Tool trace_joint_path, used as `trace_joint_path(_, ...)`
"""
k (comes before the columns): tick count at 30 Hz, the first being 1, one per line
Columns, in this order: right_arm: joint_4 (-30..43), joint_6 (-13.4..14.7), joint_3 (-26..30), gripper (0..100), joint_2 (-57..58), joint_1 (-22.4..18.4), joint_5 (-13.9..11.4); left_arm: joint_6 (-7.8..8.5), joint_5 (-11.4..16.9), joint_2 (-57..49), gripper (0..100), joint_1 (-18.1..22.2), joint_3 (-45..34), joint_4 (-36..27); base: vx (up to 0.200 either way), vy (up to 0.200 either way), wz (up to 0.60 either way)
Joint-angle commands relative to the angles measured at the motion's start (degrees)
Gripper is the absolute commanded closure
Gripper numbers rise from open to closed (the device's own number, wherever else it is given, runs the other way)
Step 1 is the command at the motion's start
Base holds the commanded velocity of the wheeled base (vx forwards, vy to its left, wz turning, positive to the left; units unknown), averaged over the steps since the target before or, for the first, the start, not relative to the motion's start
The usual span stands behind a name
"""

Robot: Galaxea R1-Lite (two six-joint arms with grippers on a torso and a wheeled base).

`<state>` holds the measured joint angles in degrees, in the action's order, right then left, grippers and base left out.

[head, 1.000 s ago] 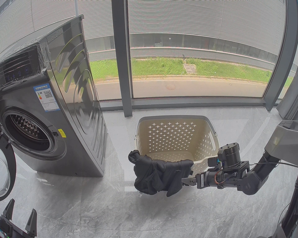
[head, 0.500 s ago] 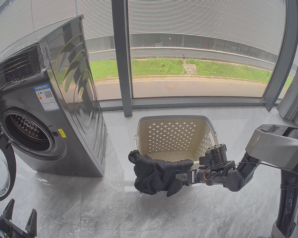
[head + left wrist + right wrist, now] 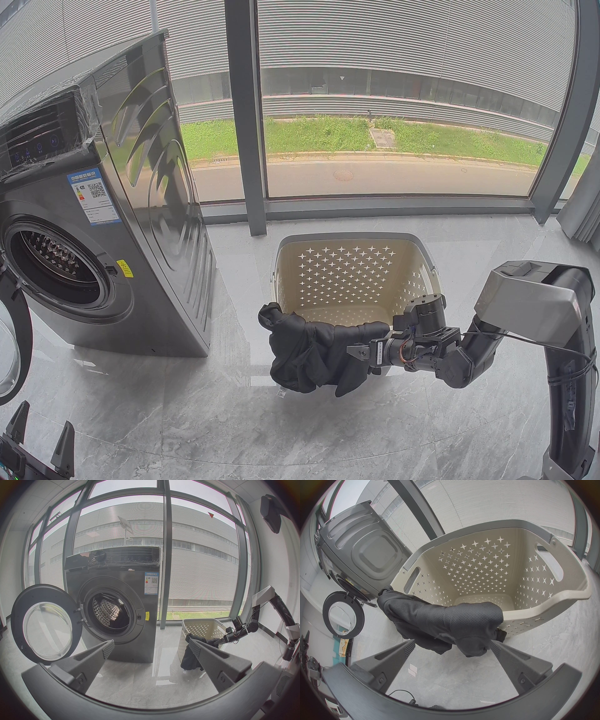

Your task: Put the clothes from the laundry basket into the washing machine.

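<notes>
A cream laundry basket stands on the floor by the window. A dark garment hangs over its front rim and down the outside. My right gripper is open and level with the garment's right edge, its fingers on either side of the hanging cloth. The grey washing machine stands at the left with its round door swung open and the drum bare. Low at the front left, far from the basket, my left gripper is open and holds nothing.
A glass wall and a dark window post run behind the basket. Marble floor lies open between the machine and the basket. The open door juts out in front of the machine at the far left.
My right arm has moved left toward the garment, bringing the open gripper from just beside it up against its right edge. The garment, basket and left gripper have stayed put.
</notes>
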<state>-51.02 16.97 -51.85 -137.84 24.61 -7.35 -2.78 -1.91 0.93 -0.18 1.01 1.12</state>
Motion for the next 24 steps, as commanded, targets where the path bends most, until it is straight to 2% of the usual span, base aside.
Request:
trace_joint_path(1, -0.3, 0.3, -1.2, 0, -1.9, 0.1, 0.0, -0.03, 0.0, -0.8, 0, 0.0, -0.9, 0.1, 0.000, 0.000, 0.00)
trace_joint_path(14, -6.1, 1.3, -3.0, 0, -5.0, 0.3, 0.1, -0.03, -0.1, -0.8, 0, 0.0, -0.9, 0.0, 0.000, 0.000, 0.00)
trace_joint_path(15, -6.8, 1.3, -2.9, 100, -5.1, 0.3, 0.1, -0.03, -0.1, -0.8, 0, 0.0, -0.9, 0.0, 0.000, 0.000, 0.00)
trace_joint_path(24, -9.2, 1.3, -2.3, 100, -5.5, 0.7, 0.1, -0.03, -0.1, -0.8, 0, 0.0, -0.9, 0.1, 0.000, 0.000, 0.00)
